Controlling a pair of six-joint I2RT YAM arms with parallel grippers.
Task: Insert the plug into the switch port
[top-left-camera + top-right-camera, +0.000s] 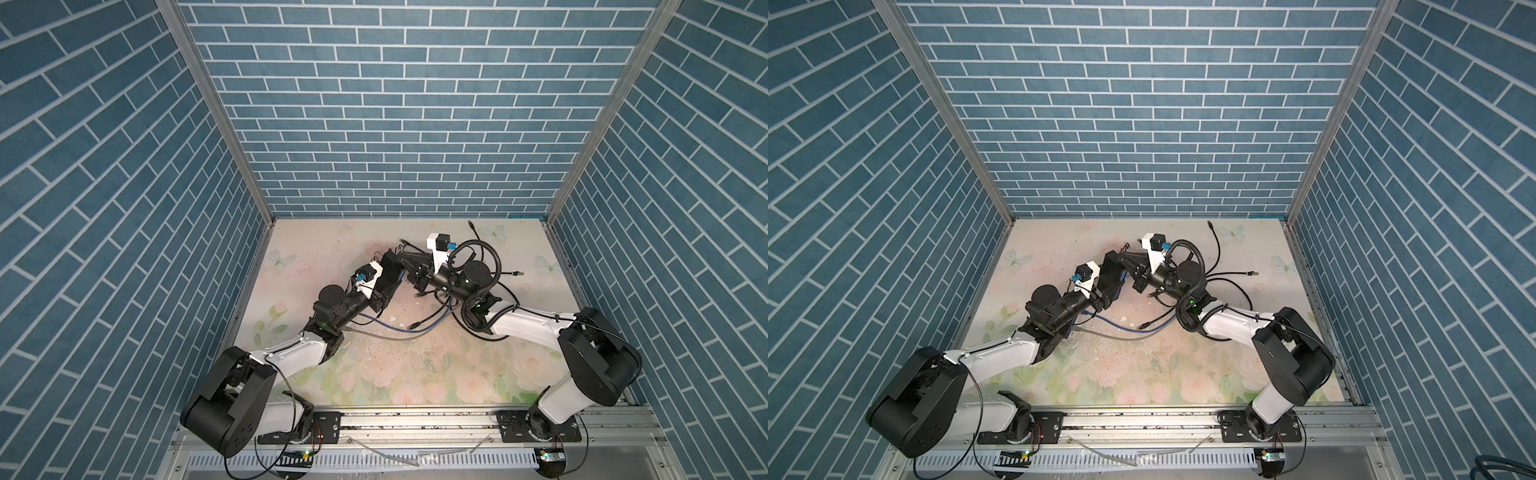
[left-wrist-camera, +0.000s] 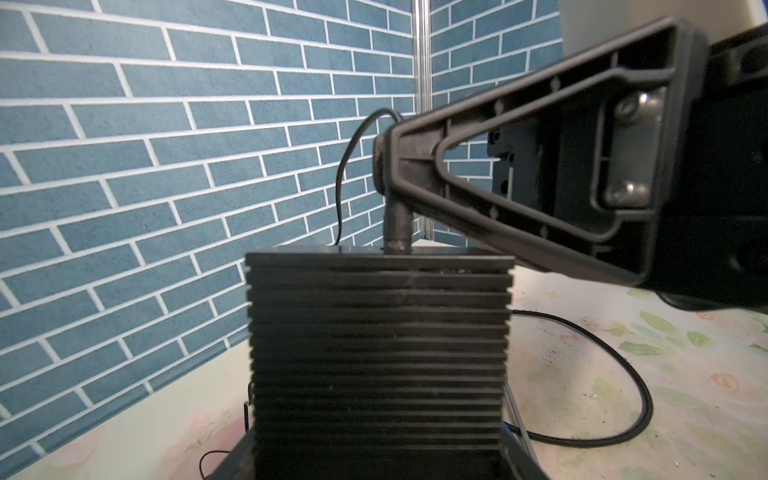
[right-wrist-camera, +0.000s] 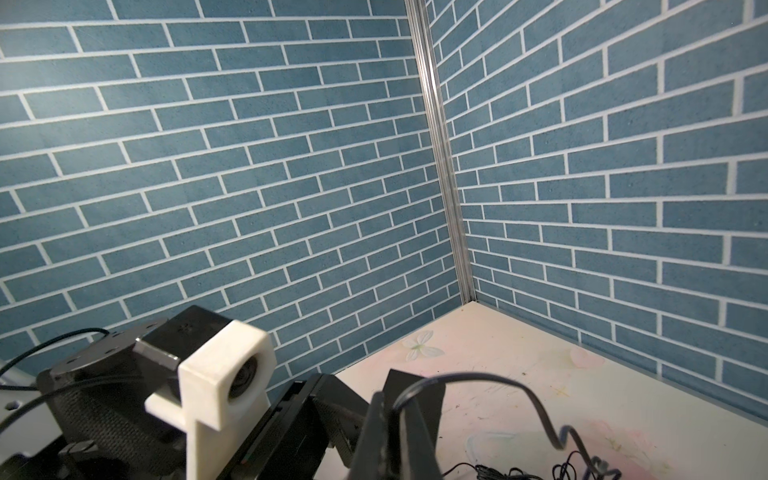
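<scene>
The switch (image 2: pixel 378 332) is a black ribbed box standing on end between my left gripper's (image 2: pixel 378 457) jaws, which are shut on its two sides. In both top views it (image 1: pixel 390 266) sits mid-table, lifted off the mat. My right gripper (image 2: pixel 386 166) reaches in from the right, shut on a black plug (image 2: pixel 398 226) whose tip meets the switch's upper face; how deep it sits I cannot tell. Its thin black cable (image 3: pixel 478 380) loops away from the closed fingers (image 3: pixel 374 432). In a top view the right gripper (image 1: pixel 404 257) touches the switch's far end.
Loose cables lie on the floral mat (image 1: pixel 415 374): a blue one (image 1: pixel 399 326), a grey one (image 1: pixel 374 334), and black ones ending in plugs (image 1: pixel 517 273) (image 1: pixel 469 223). Small debris is scattered near the middle. Blue brick walls (image 1: pixel 374 124) close in three sides.
</scene>
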